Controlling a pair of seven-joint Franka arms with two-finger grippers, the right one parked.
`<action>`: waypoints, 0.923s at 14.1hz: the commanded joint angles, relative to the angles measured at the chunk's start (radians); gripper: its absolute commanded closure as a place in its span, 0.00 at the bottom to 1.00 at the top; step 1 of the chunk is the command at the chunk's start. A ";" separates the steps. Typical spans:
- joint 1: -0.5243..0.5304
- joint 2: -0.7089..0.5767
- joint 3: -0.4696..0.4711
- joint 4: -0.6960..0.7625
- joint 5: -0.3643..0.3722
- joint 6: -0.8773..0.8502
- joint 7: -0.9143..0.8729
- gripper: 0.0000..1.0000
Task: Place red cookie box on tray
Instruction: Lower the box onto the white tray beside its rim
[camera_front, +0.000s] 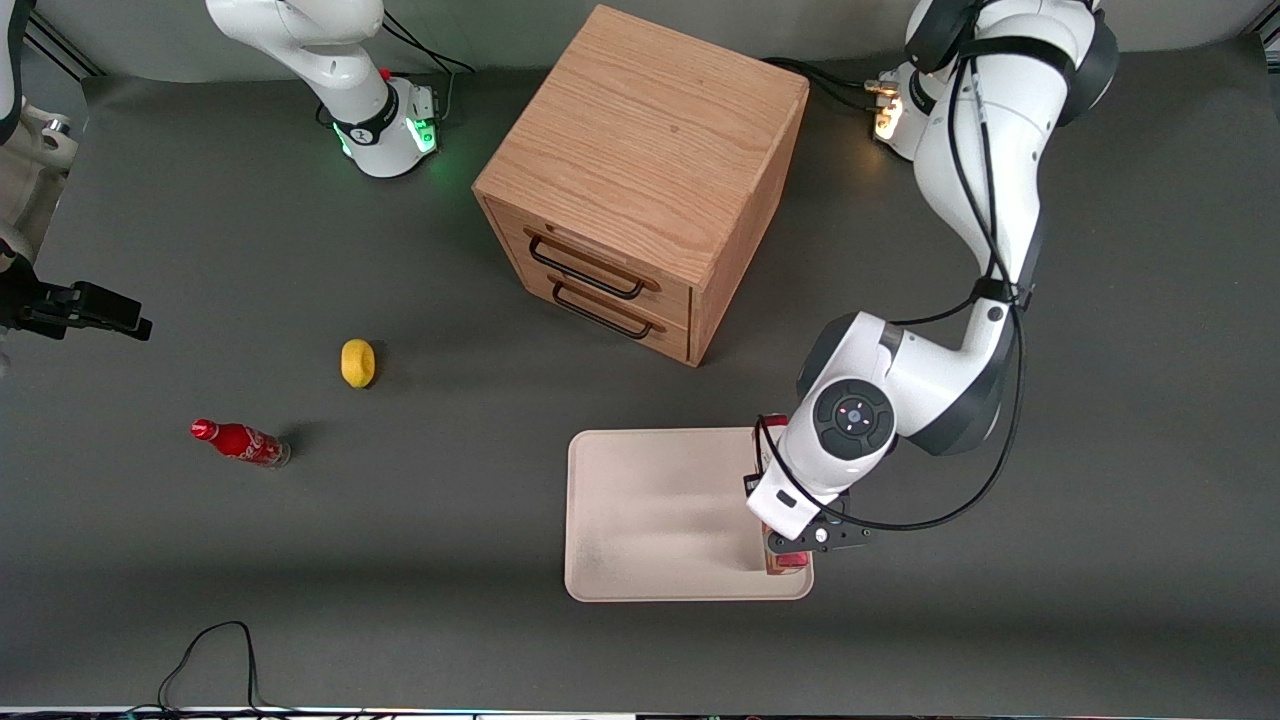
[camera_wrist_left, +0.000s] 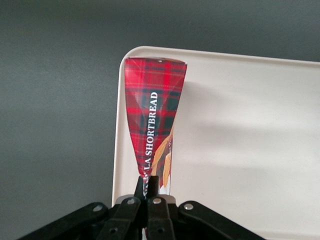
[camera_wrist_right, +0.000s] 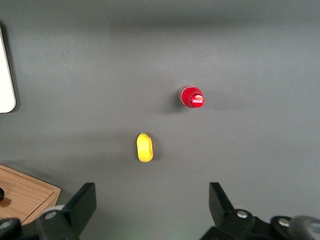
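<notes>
The red cookie box (camera_wrist_left: 152, 117), a tartan carton printed SHORTBREAD, lies lengthwise along the tray's short edge toward the working arm's end. In the front view both its ends poke out under the wrist, one near the tray corner closest to the camera. My left gripper (camera_wrist_left: 148, 184) is shut on the box's narrow edge, the two fingers pinching it tightly. Seen from the front, the gripper (camera_front: 787, 545) sits well above the pale cream tray (camera_front: 650, 510); the tray floor (camera_wrist_left: 250, 150) beside the box is bare. Whether the box rests on the tray I cannot tell.
A wooden drawer cabinet (camera_front: 640, 180) stands farther from the camera than the tray. A yellow lemon (camera_front: 358, 362) and a small red soda bottle (camera_front: 240, 442) lie toward the parked arm's end. A black cable (camera_front: 210, 650) loops at the table's near edge.
</notes>
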 joint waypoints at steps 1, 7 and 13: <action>0.001 0.010 0.000 -0.009 0.031 0.046 0.004 1.00; 0.000 0.044 0.013 -0.009 0.039 0.070 -0.005 1.00; 0.001 0.038 0.013 -0.009 0.034 0.070 -0.057 0.00</action>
